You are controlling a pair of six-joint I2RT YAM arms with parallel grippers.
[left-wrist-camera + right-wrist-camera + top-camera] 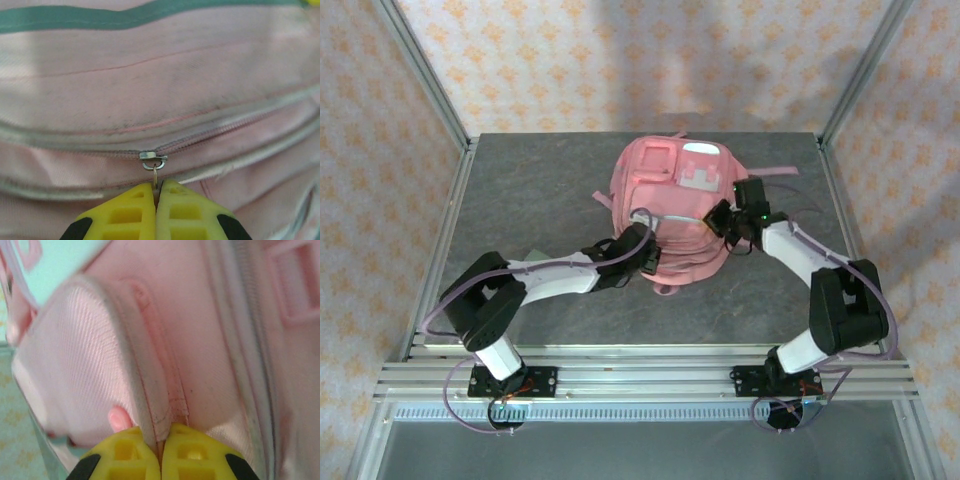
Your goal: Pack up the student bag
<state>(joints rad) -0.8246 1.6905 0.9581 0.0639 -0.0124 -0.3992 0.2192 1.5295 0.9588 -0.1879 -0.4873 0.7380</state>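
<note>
While both arms fold in toward mid-table, left arm runs low from its base, elbow kinked out to the left, forearm laid almost flat and pointing right at the near edge of the student bag. Left gripper sits at that near edge. Left wrist view has its yellow fingers pressed together, no gap, with the metal zip pull caught by its thin tab between the tips, its head just above them on a closed pink zip line. Bag lies flat on the grey table, centre and toward the far side, teal and white patches facing up at its far end, straps trailing out left and right. Right arm rises from its base, elbow bulging out to the right, forearm angled up-left onto the bag's right flank. Right gripper touches the bag there. Right wrist view shows its fingers clamped tight on a grey-trimmed fabric seam of the bag, pink cloth bunched on either side. Count: two arms, two grippers, both closed on something; one bag; one zip pull in sight, on the left side.
</note>
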